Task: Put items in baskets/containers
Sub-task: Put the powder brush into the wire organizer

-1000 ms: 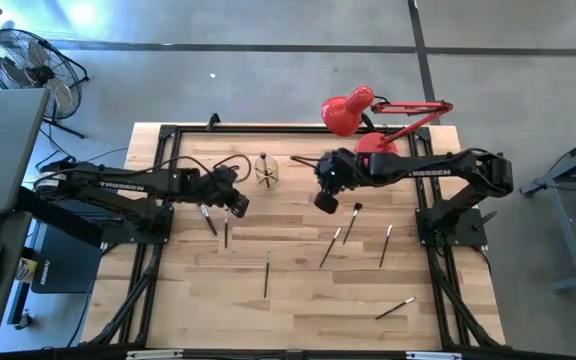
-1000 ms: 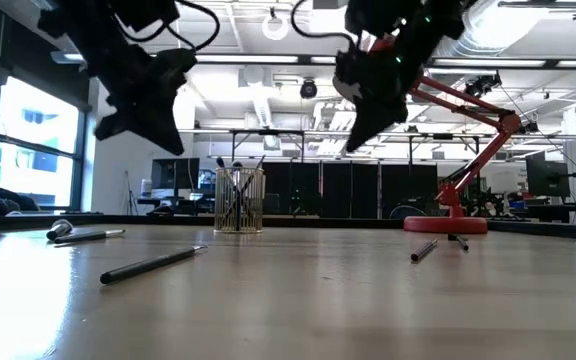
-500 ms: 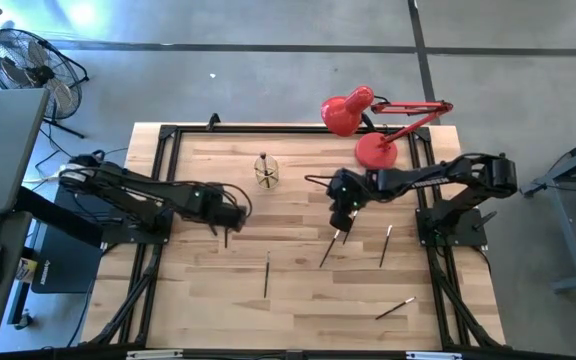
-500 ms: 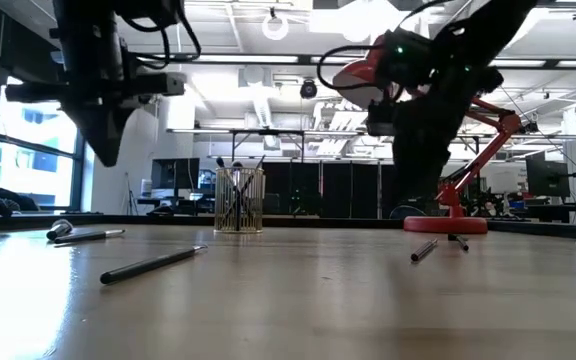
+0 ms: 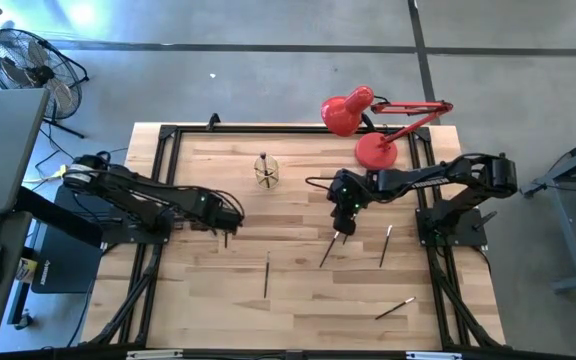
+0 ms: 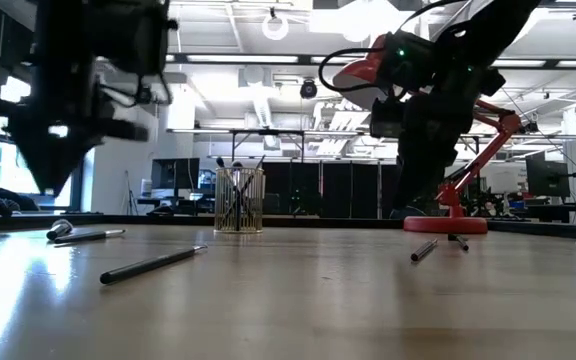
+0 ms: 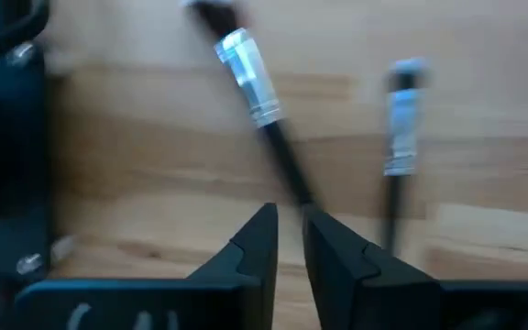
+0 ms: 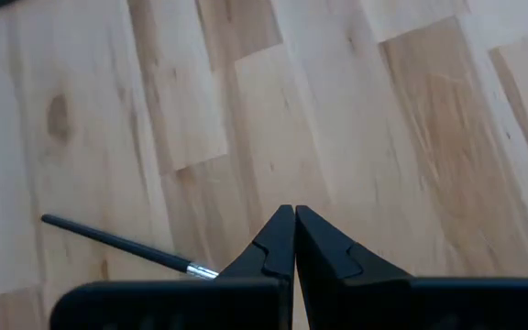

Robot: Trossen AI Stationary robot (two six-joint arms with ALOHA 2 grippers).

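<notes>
Your left gripper [image 5: 226, 222] was low over the left half of the table [image 5: 298, 300], down among two brushes lying side by side. In the left wrist view its fingers [image 7: 257, 246] stood a narrow gap apart, with the dark handle of one silver-collared brush [image 7: 262, 119] running into that gap; whether they were actually pinching it, you could not tell. The second brush [image 7: 401, 147] lay just beside it, apart from the fingers.

Your right gripper [image 5: 342, 228] was down on the right half, at the upper end of a long brush [image 5: 329, 249] lying at a slant. Its fingers [image 8: 278, 240] were pressed together at the tips, and that brush [image 8: 122, 243] ran in under them from one side (whether it was truly caught there was hidden).

The clear cup [image 5: 265, 175] stood upright toward the back of the table, between the two arms and well apart from both grippers, with several brushes [image 6: 236, 200] already standing in it.

Loose brushes remained on the wood: one [image 5: 266, 273] near the middle, one [image 5: 386, 245] right of the right gripper, and one [image 5: 395, 308] toward the front right corner. The red lamp [image 5: 373, 120] sat at the back right.
</notes>
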